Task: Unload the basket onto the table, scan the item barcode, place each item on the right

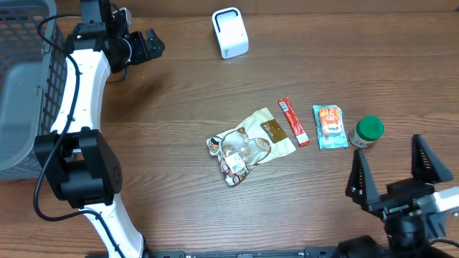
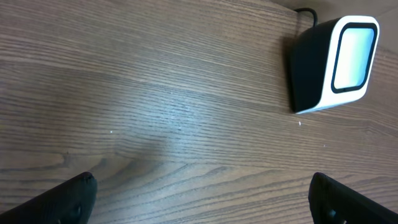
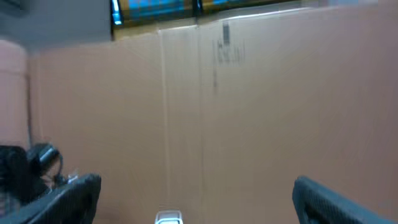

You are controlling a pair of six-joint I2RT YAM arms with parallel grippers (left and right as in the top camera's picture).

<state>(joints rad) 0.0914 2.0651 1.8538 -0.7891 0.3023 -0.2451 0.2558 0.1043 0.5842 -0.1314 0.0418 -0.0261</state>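
Overhead: green-lidded jar [image 1: 369, 131] upright at 11 o'clock of the right tool [image 1: 393, 175], near; left tool [image 1: 143, 44] well apart, at 10 o'clock of the surface [image 1: 179, 93], by the scanner [image 1: 229, 32].
Left wrist: spread wide, empty, scanner at 1 o'clock.
Right wrist: spread wide, empty, scanner in sight at the bottom edge.

Both our grippers stand open.
Our left arm [image 1: 80, 82] stretches far forward, its left gripper [image 1: 152, 44] spread; our right gripper [image 1: 393, 170] sits close in, fingers wide apart.
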